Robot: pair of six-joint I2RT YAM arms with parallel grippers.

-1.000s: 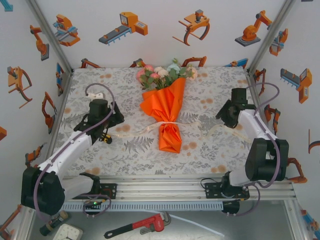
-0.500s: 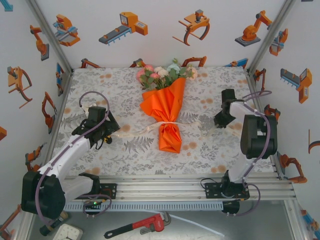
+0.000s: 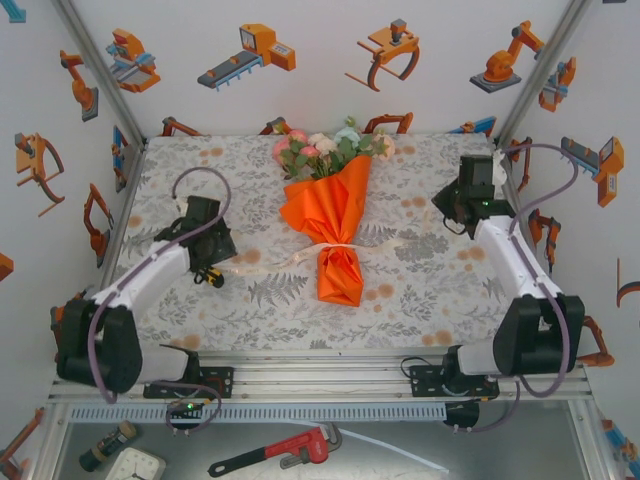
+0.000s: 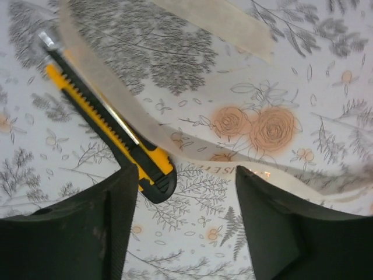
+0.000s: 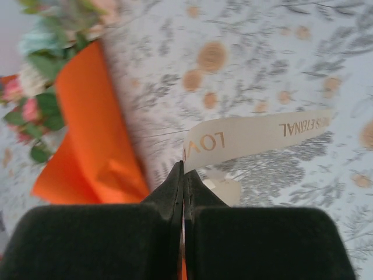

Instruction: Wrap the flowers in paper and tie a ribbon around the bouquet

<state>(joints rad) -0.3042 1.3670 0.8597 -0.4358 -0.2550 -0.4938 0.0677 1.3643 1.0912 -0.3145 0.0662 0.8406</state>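
The fingers of the right end effector (image 5: 183,175) have been brought together within the last second, where they stood apart before, and the arm has been drawn toward the far right of the desk (image 3: 430,295); the printed end of the ribbon (image 5: 262,135) is seen right at the fingertips, but whether it is nipped between them cannot be told; beyond it, the bouquet (image 3: 335,225) is found unmoved at the middle of the desk, the paper (image 3: 330,210) already closed into a cone around the flowers (image 3: 325,150) and cinched by the cream strip at its waist; the fingers of the left end effector (image 4: 186,181) are held apart over bare cloth, nothing between them, with a yellow utility knife (image 4: 111,122) and a loose run of ribbon lying just ahead; the left arm has been folded back a little; it is judged that wrapping is done, and that tying of the ribbon is left.
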